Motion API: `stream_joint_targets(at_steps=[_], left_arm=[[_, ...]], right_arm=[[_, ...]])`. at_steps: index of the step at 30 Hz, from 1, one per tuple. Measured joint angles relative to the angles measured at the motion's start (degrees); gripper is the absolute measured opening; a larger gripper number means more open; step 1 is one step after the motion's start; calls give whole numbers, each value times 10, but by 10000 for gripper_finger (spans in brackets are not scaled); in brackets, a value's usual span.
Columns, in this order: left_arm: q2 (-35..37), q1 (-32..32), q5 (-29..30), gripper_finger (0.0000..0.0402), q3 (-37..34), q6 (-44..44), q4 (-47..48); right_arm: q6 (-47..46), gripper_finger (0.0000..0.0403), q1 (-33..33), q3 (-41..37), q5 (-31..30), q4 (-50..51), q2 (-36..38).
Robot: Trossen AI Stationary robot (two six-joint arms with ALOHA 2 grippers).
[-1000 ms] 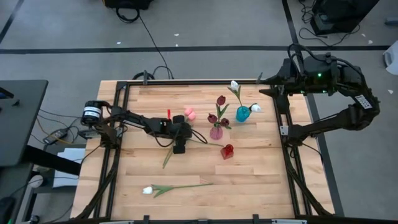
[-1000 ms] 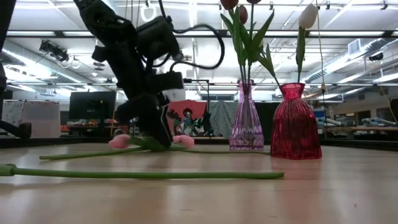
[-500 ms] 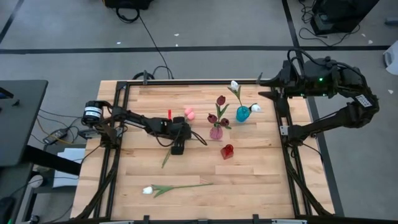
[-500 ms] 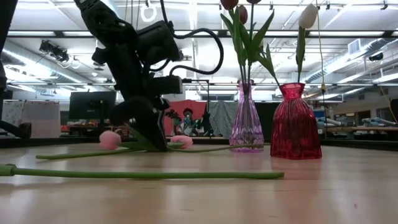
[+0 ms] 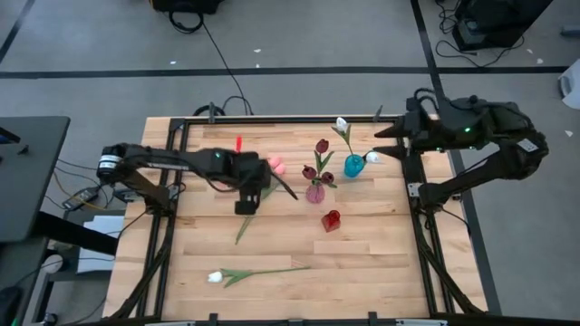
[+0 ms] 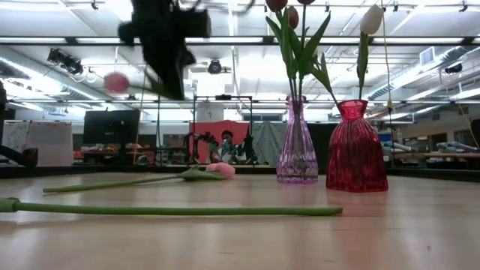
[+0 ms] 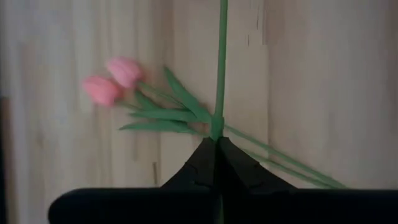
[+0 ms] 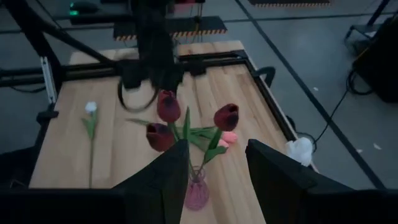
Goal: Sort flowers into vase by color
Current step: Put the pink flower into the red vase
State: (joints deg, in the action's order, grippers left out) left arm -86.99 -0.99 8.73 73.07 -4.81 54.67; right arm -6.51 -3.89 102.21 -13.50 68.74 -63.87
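Left pincer (image 7: pixel 217 144) around pink tulip (image 7: pixel 219 74) stem.

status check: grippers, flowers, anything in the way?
Left gripper shut on pink tulip, lifted off table. Right gripper open, idle above vases. Second pink tulip on table. Path looks clear.

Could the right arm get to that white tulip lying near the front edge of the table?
Probably not easily. The right gripper hovers at the table's far right edge, while the white tulip lies at the near left. The vases stand roughly between them; the left gripper looks closer.
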Motion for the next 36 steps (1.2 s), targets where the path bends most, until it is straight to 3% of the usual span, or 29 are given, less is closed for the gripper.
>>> stream_joint_targets(at_steps=[4,9,12,21,24,31,36], left_arm=[[2,0,-37,15,99,21,56],[2,7,-210,15,183,26,74],[2,19,-253,15,218,18,74],[2,31,-226,15,280,58,-47],[1,24,-158,15,290,79,-79],[2,4,-69,15,306,136,-154],[1,-22,-43,15,307,204,-226]], right_arm=[[0,174,-26,0,11,2,-33],[9,174,-77,0,-21,7,-74],[20,174,-100,0,-53,2,-86],[59,174,-138,0,-87,-36,-92],[83,174,-155,0,-136,-30,-92],[170,174,-205,0,-265,-48,-97],[322,174,-226,0,-361,-104,-133]])
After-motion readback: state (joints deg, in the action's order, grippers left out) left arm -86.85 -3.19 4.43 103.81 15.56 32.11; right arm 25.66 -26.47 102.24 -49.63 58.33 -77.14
